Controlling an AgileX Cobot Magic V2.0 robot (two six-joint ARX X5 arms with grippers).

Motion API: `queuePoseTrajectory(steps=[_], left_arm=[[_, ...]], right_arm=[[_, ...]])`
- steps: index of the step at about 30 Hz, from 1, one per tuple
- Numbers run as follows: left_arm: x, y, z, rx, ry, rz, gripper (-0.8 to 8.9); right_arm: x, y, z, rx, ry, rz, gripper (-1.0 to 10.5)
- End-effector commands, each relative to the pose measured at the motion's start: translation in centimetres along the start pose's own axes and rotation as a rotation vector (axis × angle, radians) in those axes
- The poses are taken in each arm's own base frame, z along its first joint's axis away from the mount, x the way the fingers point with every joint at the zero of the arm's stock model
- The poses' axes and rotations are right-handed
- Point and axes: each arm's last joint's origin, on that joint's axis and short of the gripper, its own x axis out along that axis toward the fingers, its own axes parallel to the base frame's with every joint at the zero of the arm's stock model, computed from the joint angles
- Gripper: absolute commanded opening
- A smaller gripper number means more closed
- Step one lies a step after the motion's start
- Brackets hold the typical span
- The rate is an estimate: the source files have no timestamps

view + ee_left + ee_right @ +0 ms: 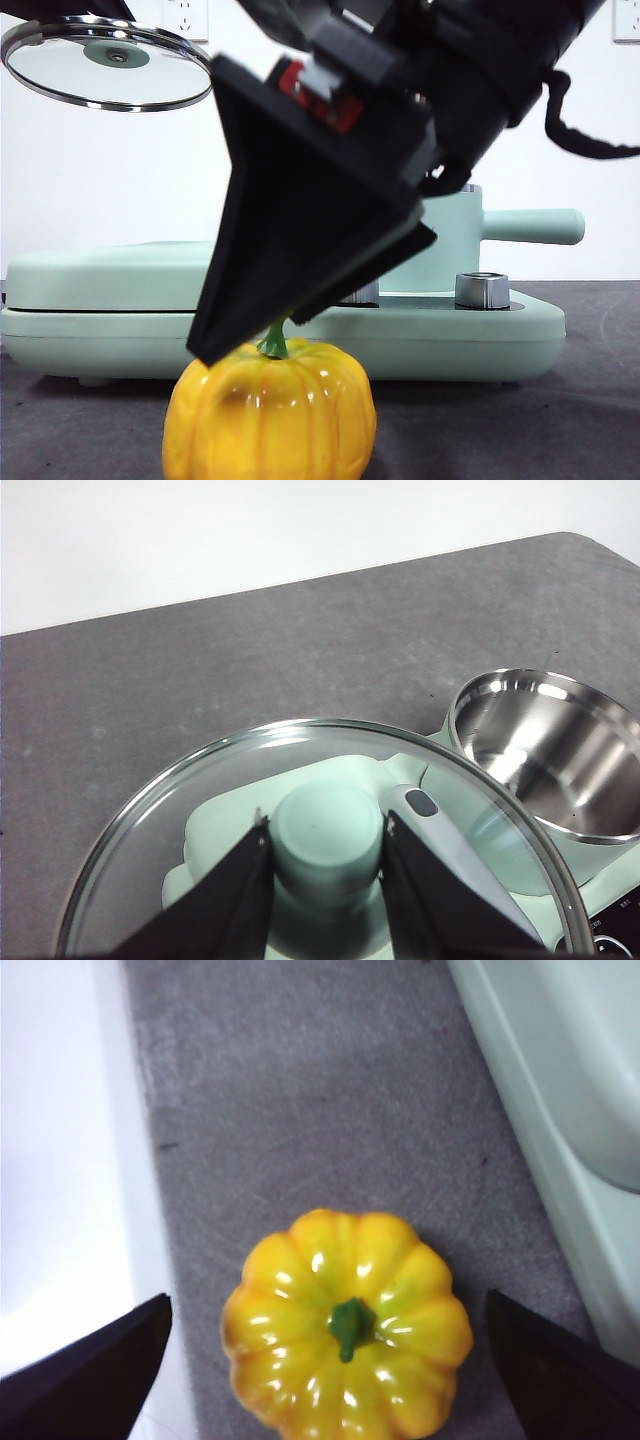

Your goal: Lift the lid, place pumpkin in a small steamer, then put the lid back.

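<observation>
Pumpkin [347, 1328] is centred beneath the wide-open right end effector [330, 1360], while the lid [320, 830] is gripped aloft by the left end effector [325, 855].

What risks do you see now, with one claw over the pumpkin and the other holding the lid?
1. The pumpkin is glossy and rounded, and the open right claw straddles it widely; it may slip when squeezed.
2. The left claw holds the lid only by its small knob, high in the air; a slip could drop the glass.
3. The pumpkin looks narrower than the small steamer, but it may catch the rim.
</observation>
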Motion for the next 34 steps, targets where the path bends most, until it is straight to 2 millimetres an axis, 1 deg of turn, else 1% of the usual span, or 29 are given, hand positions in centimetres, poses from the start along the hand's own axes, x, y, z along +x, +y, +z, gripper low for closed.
queuePoseTrajectory(steps=[1, 6, 10, 11, 15, 18, 21, 25, 30, 34], left_arm=[[-0.3, -0.1, 0.8, 0.01, -0.046, -0.005, 0.1], [-0.3, -0.1, 0.8, 0.01, -0.045, -0.004, 0.1], [-0.3, -0.1, 0.8, 0.01, -0.045, -0.004, 0.1], [-0.3, -0.1, 0.8, 0.01, -0.045, -0.004, 0.1], [-0.3, -0.1, 0.8, 0.01, -0.045, -0.004, 0.1], [-0.3, -0.1, 0.8, 0.01, -0.045, -0.004, 0.1], [-0.3, -0.1, 0.8, 0.01, -0.045, -0.004, 0.1], [-0.3, -0.1, 0.8, 0.011, -0.045, -0.005, 0.1], [-0.3, -0.1, 0.8, 0.011, -0.045, -0.004, 0.1], [-0.3, -0.1, 0.8, 0.011, -0.045, -0.004, 0.1]], right_arm=[[0.9, 0.1, 0.2, 0.003, 0.014, 0.012, 5.0], [1.9, -0.1, -0.1, 0.009, 0.036, 0.015, 4.8], [2.0, -0.1, -0.2, 0.012, 0.049, 0.016, 3.3], [2.0, -0.1, -0.3, 0.017, 0.055, 0.016, 3.2], [1.8, -0.1, -0.7, 0.072, 0.102, 0.016, 3.2], [1.1, 0.0, -1.0, 0.106, 0.132, 0.017, 3.2], [-0.1, 0.3, -1.1, 0.136, 0.136, 0.011, 3.2], [-2.4, 0.7, -1.0, 0.195, 0.11, -0.01, 3.2], [-6.1, 0.8, -0.5, 0.308, 0.104, -0.092, 3.2], [-9.6, 0.6, 0.6, 0.371, 0.128, -0.175, 3.2]])
